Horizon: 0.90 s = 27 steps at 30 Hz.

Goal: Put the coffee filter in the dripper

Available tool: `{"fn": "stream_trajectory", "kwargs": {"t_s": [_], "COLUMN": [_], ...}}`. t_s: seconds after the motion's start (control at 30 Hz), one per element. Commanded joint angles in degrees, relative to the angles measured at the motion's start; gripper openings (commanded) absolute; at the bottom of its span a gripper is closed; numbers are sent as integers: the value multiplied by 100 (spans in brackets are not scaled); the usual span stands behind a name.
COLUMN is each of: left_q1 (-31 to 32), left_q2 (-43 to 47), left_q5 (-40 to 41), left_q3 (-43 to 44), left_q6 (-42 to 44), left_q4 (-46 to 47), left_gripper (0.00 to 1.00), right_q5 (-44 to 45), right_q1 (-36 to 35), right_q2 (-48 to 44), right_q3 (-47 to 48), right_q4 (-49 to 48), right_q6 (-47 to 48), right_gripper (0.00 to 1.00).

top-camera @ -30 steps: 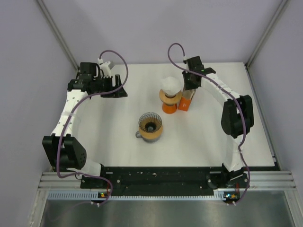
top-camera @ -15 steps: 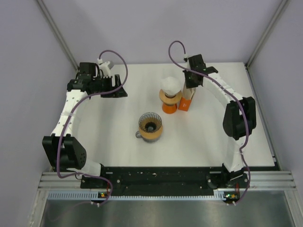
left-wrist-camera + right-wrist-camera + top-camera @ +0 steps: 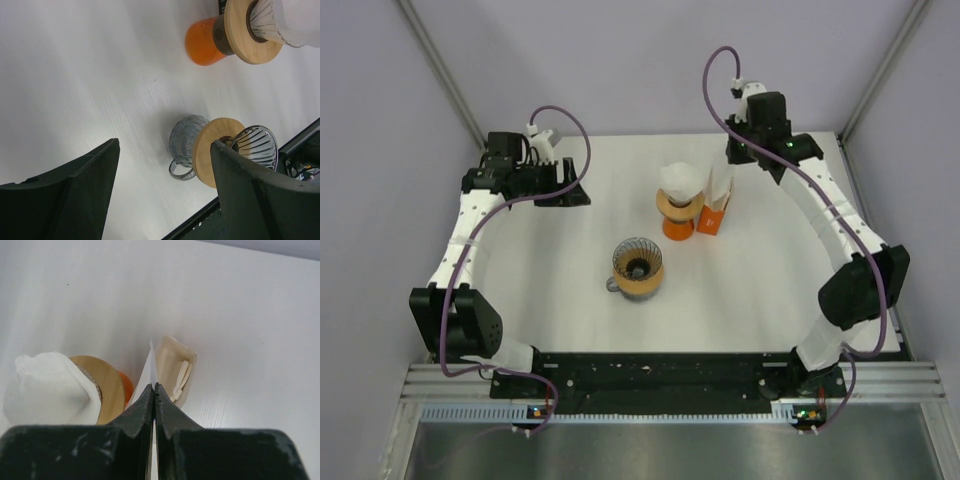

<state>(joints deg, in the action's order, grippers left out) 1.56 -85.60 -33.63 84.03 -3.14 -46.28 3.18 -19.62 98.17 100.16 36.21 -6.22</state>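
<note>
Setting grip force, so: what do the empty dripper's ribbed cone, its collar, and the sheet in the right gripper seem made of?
Cone: clear and glossy with ribs, likely glass, possibly plastic. Collar: pale matte disc, looks like wood. Sheet pinched in the right gripper: thin, white, matte, seen edge-on, probably paper.

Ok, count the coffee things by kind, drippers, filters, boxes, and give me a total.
Drippers: 2, the orange dripper and the glass dripper
Paper filters: 2, the seated filter and the pinched filter in the right gripper
Filter box: 1
Total: 5
</note>
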Motion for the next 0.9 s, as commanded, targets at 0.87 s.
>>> {"fn": "stream_trajectory", "kwargs": {"t_s": [0.87], "left_q1": [1162], "left_q2": [422], "left_q5": [-2280], "left_q3": [1362], "left_q6": [1456], "left_q4": [-672], "left_gripper": [99], "right_q5": [-3428], "right_q1": [-1888], "right_q2": [-1828], "right_q3": [127], "right_q4": [-17], "right_q6": [420], "right_gripper": [0]}}
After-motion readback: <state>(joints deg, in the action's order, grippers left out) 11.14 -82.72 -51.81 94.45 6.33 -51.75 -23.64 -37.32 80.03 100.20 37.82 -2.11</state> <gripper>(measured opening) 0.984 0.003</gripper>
